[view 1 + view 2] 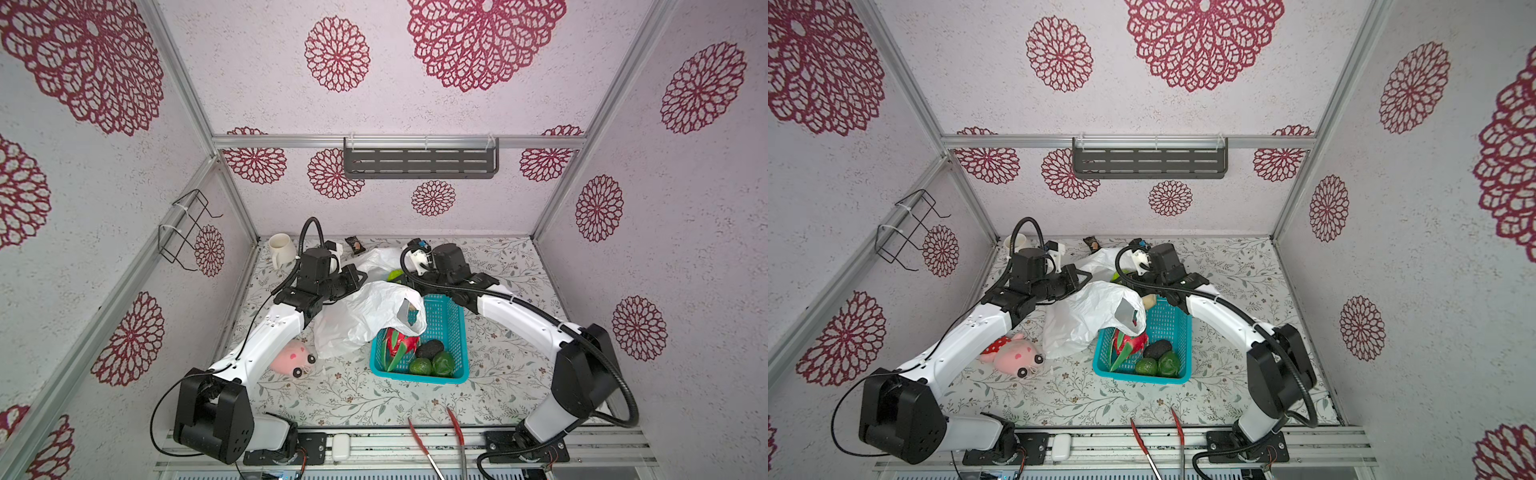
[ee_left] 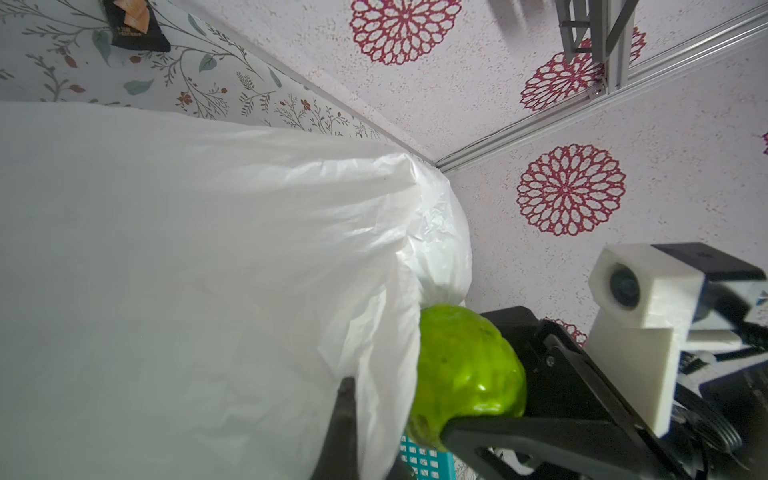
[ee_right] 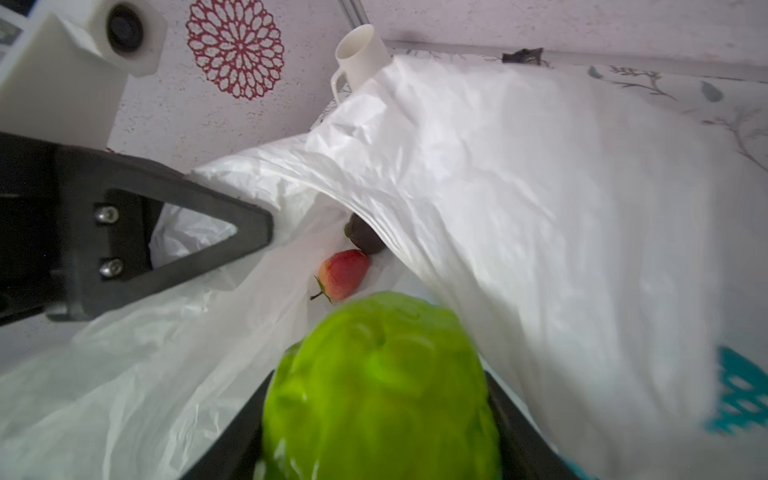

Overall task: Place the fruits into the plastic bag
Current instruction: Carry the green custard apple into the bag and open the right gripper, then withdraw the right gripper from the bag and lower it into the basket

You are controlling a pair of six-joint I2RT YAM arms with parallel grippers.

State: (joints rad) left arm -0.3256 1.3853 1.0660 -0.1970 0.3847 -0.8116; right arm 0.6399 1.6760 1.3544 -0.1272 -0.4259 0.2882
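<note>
The white plastic bag point(image 1: 353, 320) lies between my arms, its mouth raised at the back. My left gripper point(image 2: 365, 419) is shut on the bag's rim point(image 2: 386, 374) and holds it up. My right gripper point(image 3: 378, 399) is shut on a bright green bumpy fruit point(image 3: 382, 374) at the bag's mouth, seen in both top views point(image 1: 395, 275) point(image 1: 1117, 275). Inside the bag lie a red fruit point(image 3: 343, 274) and a dark round fruit point(image 3: 365, 235). The teal basket point(image 1: 451, 320) holds the dragon fruit point(image 1: 401, 343), the dark avocado point(image 1: 431, 348) and two green round ones point(image 1: 421, 366).
A pink plush toy point(image 1: 291, 357) lies by the left arm. A white mug point(image 1: 280, 248) and a dark packet point(image 1: 354, 244) stand at the back edge. Red-handled tongs point(image 1: 440, 440) lie at the front edge. A bag handle drapes over the basket's back left corner.
</note>
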